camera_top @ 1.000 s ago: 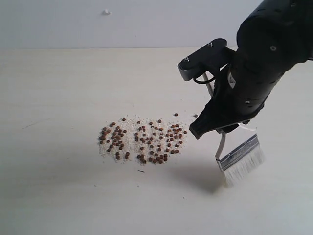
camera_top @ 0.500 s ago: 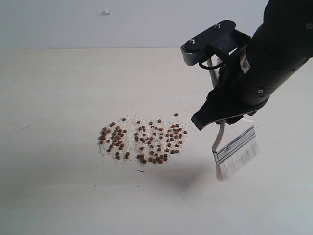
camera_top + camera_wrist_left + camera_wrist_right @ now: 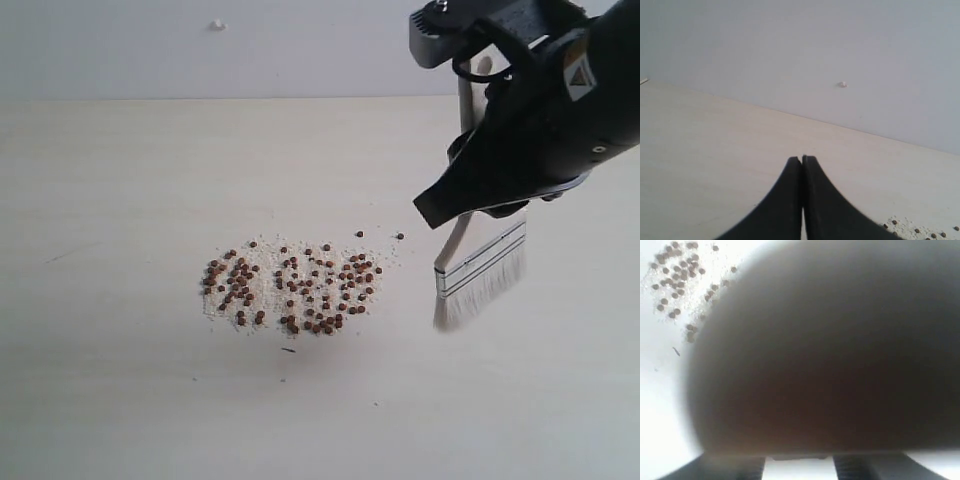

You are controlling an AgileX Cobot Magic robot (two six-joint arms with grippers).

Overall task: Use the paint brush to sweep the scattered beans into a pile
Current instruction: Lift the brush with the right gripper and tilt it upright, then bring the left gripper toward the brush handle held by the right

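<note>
The beans [image 3: 290, 285] lie as a loose, flat pile of reddish-brown dots on whitish crumbs at the table's middle. Two stray beans [image 3: 400, 236] sit just right of it. My right gripper [image 3: 470, 205] is shut on the paint brush [image 3: 480, 265] and holds it off the table, right of the beans, white bristles [image 3: 485, 292] down. In the right wrist view the brush [image 3: 830, 355] is a dark blur filling the frame between my fingers [image 3: 735, 467], with beans [image 3: 677, 270] in a corner. My left gripper [image 3: 802, 159] is shut and empty, with a few beans [image 3: 920, 231] at the frame's edge.
The pale wooden table [image 3: 120, 180] ends at a white wall [image 3: 200, 50] behind. A tiny dark speck [image 3: 288, 350] lies just in front of the beans.
My right arm has risen and drawn back to the right, lifting the brush's bristles off the table. The beans have not moved.
</note>
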